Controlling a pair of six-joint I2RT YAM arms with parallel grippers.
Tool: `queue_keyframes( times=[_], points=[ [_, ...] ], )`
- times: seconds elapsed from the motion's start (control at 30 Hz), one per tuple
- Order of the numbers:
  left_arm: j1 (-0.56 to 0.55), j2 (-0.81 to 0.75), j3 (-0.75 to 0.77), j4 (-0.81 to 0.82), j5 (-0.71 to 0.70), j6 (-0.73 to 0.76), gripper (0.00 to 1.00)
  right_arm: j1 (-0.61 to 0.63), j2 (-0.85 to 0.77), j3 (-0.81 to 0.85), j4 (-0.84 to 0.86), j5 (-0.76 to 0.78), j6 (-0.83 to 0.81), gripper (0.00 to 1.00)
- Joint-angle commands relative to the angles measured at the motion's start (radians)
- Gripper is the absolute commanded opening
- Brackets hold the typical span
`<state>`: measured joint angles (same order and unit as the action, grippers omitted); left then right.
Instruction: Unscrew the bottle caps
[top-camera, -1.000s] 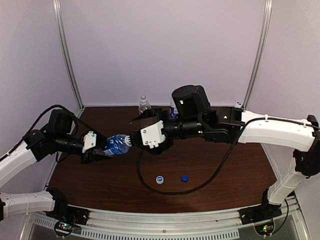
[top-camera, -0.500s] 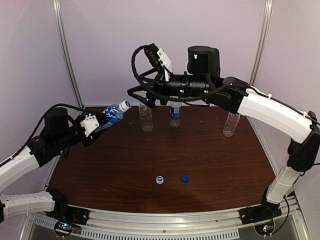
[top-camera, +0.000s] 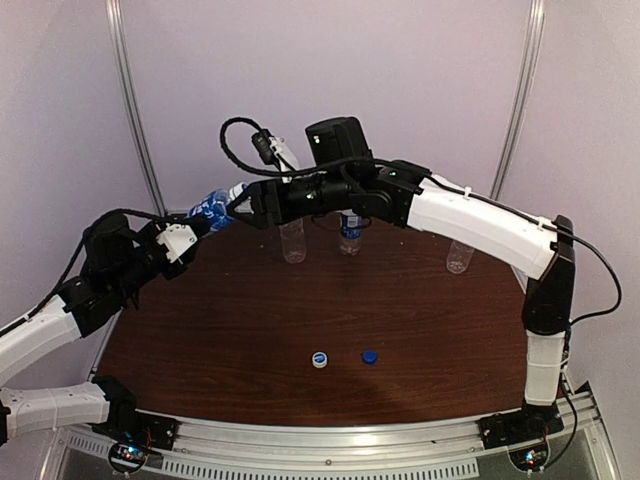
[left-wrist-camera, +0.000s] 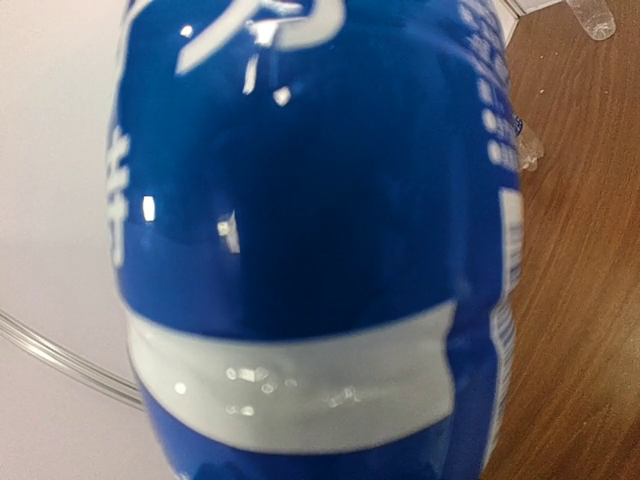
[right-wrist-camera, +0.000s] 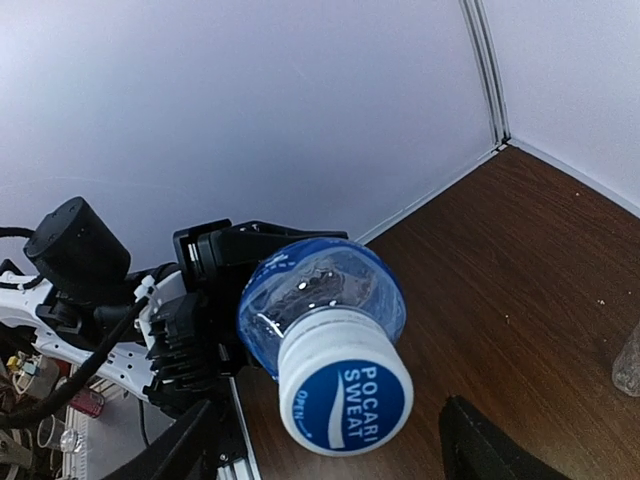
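My left gripper (top-camera: 198, 224) is shut on a blue-labelled bottle (top-camera: 212, 208) and holds it tilted in the air above the table's back left corner. Its label (left-wrist-camera: 320, 250) fills the left wrist view and hides the fingers. Its white and blue cap (right-wrist-camera: 345, 395) points at the right wrist camera. My right gripper (top-camera: 244, 204) is open, with one finger (right-wrist-camera: 190, 440) left of the cap and the other (right-wrist-camera: 480, 440) right of it, neither touching. Three bottles stand at the back (top-camera: 293, 240) (top-camera: 349, 232) (top-camera: 460, 255), the right one still capped. Two loose caps lie near the front, white-blue (top-camera: 320, 359) and dark blue (top-camera: 370, 356).
The brown table (top-camera: 420, 320) is closed in by pale walls with metal posts (top-camera: 135, 110) at the back corners. My right arm (top-camera: 470, 225) stretches across above the standing bottles. A black cable (top-camera: 235, 130) loops above the right wrist.
My left gripper has carried the bottle a little further left and up. My right arm has swung left and brought its open gripper up to the bottle's cap.
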<state>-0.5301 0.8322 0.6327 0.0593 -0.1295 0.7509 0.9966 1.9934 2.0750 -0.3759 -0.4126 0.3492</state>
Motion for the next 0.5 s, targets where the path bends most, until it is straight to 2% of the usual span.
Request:
queue_keyframes(
  times=[0.0, 0.17, 0.47],
  points=[
    [0.001, 0.002, -0.010, 0.058, 0.002, 0.018, 0.27, 0.001, -0.008, 0.043, 0.019, -0.023, 0.037, 0.74],
    [0.001, 0.002, -0.007, 0.044, 0.007, 0.024, 0.26, -0.009, 0.008, 0.057, 0.040, -0.020, 0.053, 0.72],
    [0.001, 0.004, -0.005, 0.041, 0.009, 0.026, 0.27, -0.023, 0.025, 0.080, 0.019, -0.052, 0.053, 0.38]
  ],
)
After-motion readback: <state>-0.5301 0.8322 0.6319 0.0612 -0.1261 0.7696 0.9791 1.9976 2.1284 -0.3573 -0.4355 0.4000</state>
